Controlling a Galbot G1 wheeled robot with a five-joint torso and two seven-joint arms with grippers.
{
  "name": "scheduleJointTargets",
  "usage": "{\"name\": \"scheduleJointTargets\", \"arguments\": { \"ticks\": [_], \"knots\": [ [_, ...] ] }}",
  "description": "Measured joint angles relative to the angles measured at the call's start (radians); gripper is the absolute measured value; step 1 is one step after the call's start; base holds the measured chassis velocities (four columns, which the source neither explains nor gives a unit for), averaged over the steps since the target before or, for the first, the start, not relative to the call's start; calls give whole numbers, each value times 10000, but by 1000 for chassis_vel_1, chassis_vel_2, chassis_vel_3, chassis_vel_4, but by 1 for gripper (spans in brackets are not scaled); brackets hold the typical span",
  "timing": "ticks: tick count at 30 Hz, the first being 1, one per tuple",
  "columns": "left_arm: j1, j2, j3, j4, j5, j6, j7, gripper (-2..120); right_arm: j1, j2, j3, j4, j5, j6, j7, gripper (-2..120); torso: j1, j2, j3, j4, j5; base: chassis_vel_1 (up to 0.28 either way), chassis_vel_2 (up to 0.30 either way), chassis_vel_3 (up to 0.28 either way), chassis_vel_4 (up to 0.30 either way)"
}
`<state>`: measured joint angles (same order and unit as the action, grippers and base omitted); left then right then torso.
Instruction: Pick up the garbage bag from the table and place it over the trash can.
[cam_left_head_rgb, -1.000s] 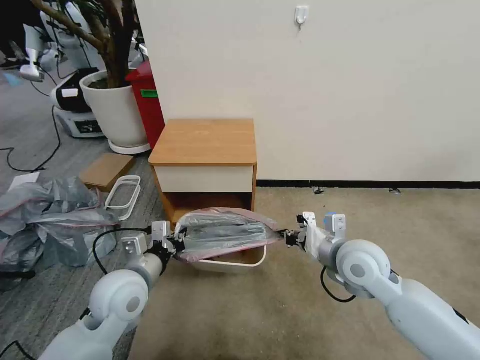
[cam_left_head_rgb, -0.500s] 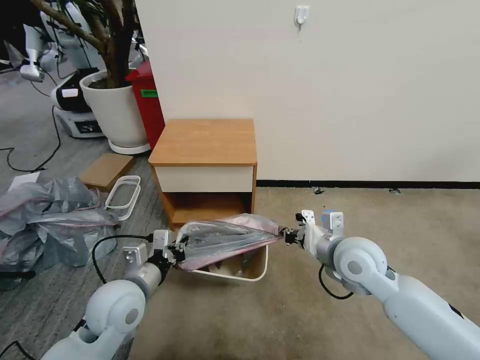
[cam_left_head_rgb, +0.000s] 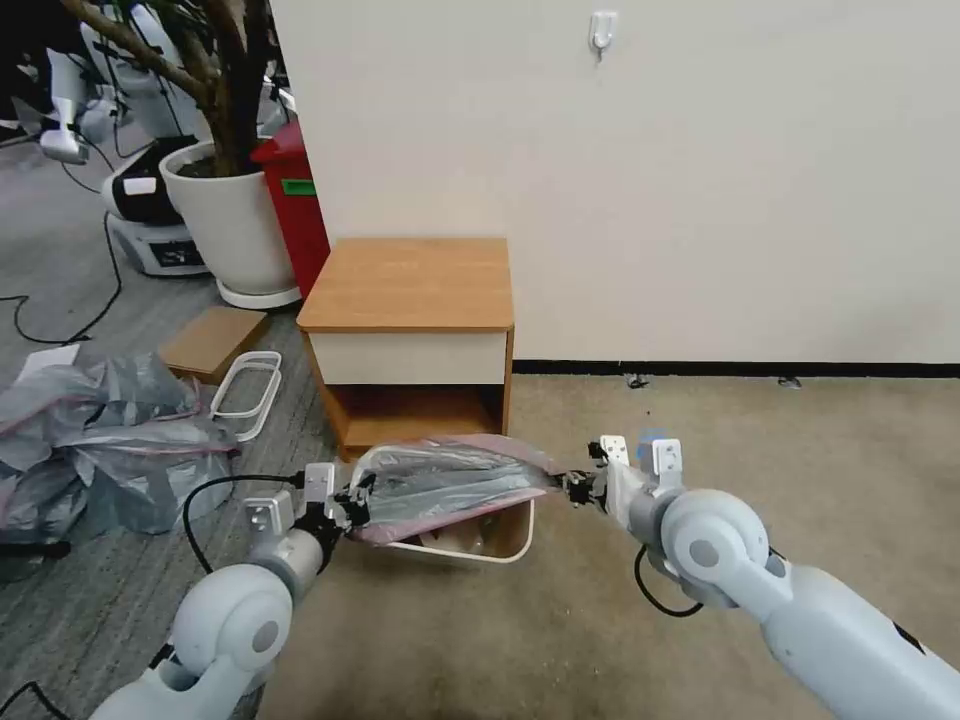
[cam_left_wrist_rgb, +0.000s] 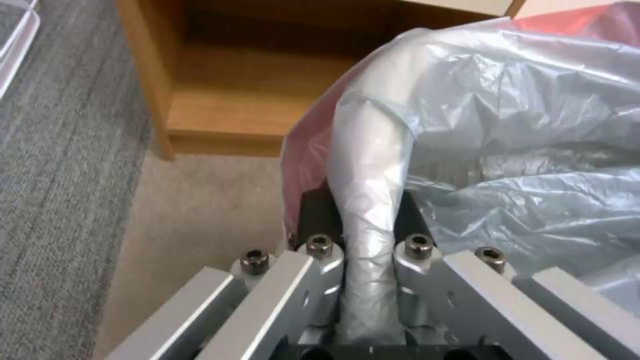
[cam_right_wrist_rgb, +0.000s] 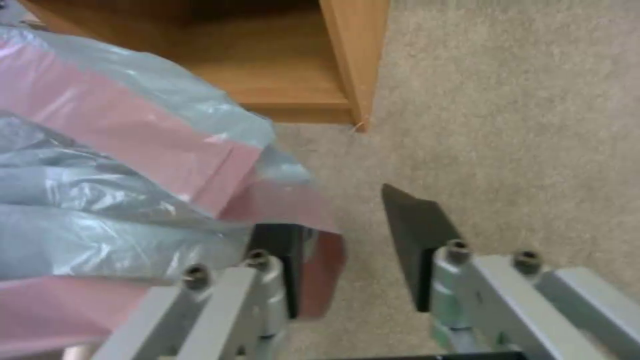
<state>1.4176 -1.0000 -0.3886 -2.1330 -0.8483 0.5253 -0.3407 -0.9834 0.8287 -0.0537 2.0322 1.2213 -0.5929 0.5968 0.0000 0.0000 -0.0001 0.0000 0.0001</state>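
Grey metal fingers of the left gripper (cam_left_head_rgb: 345, 500), seen at lower left of centre in the head view, are pressed together on a twisted rope of the thin, crinkly grey semi-transparent plastic garbage bag with a pink-red rim band (cam_left_head_rgb: 450, 480). In the left wrist view the rope of film is seen squeezed between the two black pads.

The right gripper (cam_left_head_rgb: 575, 490), just right of centre in the head view, is held against the bag's opposite end. In the right wrist view its black fingers (cam_right_wrist_rgb: 417, 240) are spread apart with carpet visible between them. The pink rim band is draped over one finger only, so that end is judged not to be pinched.

Between the two grippers the bag is stretched as a shallow canopy over the small cream-white rectangular plastic trash can with a rolled rim (cam_left_head_rgb: 500, 555). Whether film touches the rim cannot be told. Behind, at centre frame, the boxy wooden table with a light-brown top and white drawer front (cam_left_head_rgb: 410, 285) is seen.

The bag is judged very light, limp and slippery, likely to tear if pulled hard and to collapse if let go. The doubled pink rim band is judged the best place to be gripped, at opposite sides of the mouth.
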Motion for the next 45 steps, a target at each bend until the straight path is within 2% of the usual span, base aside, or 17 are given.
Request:
{"name": "scheduleJointTargets", "arguments": {
  "ticks": [1,3,5,6,8,9,16,21,24,27,29,31,33,35,41,43,45],
  "knots": [
    [10,23,7,1,-5,0,0,4,-68,-70,-46,38,-537,205,-144,43,0,0,0,0,-1,0,0,0,0],
    [7,36,10,15,-5,0,1,4,-111,-120,-61,84,-880,359,-269,45,0,0,1,0,0,0,0,0,0],
    [-22,87,48,84,0,-1,1,4,-209,-233,-27,331,-1202,517,-461,57,0,0,0,0,-1,0,0,0,0],
    [-22,87,48,84,0,-1,1,4,-209,-233,-27,331,-1202,517,-461,57,0,0,0,0,-1,0,0,0,0],
    [-48,110,99,122,3,0,0,4,-243,-328,-12,626,-1201,577,-531,68,0,0,0,0,-1,0,0,0,0],
    [-48,110,99,122,3,0,0,4,-243,-328,-12,626,-1201,577,-531,68,0,0,0,0,-1,0,0,0,0],
    [0,119,162,88,17,19,74,4,-148,-320,-32,571,-1040,735,-647,96,0,0,0,0,0,0,0,0,0],
    [108,117,118,42,17,15,289,4,-137,-277,-8,337,-985,774,-649,92,0,0,0,0,0,0,0,0,0],
    [248,67,0,7,13,-44,650,4,-226,-242,86,121,-952,778,-650,78,0,0,0,0,0,0,0,0,0],
    [333,26,-84,-15,-12,-114,923,4,-340,-209,178,16,-928,765,-649,71,0,0,0,0,0,0,0,0,0],
    [394,-34,-155,-16,-229,-269,1166,4,-555,-196,310,-6,-917,675,-645,59,0,0,1,0,-1,0,0,0,0],
    [394,-67,-179,-16,-341,-307,1187,4,-631,-193,345,-4,-914,624,-645,58,0,0,0,0,0,0,0,0,0],
    [368,-179,-208,25,-519,-499,1191,4,-820,-166,422,37,-910,568,-642,46,0,0,0,0,0,0,0,0,0],
    [349,-244,-206,72,-439,-557,1106,4,-974,-113,524,132,-892,560,-639,42,0,0,0,0,0,0,0,0,0],
    [220,-476,-276,182,-349,-724,666,4,-1397,6,855,425,-887,544,-609,43,0,0,0,0,0,0,0,0,0],
    [198,-537,-287,174,-464,-727,542,4,-1492,68,937,452,-921,578,-587,46,0,0,0,0,-1,0,0,0,0],
    [144,-629,-341,182,-554,-748,342,4,-1689,246,1235,593,-914,690,-547,59,0,0,0,-1,1,0,0,0,0]
  ]
}}
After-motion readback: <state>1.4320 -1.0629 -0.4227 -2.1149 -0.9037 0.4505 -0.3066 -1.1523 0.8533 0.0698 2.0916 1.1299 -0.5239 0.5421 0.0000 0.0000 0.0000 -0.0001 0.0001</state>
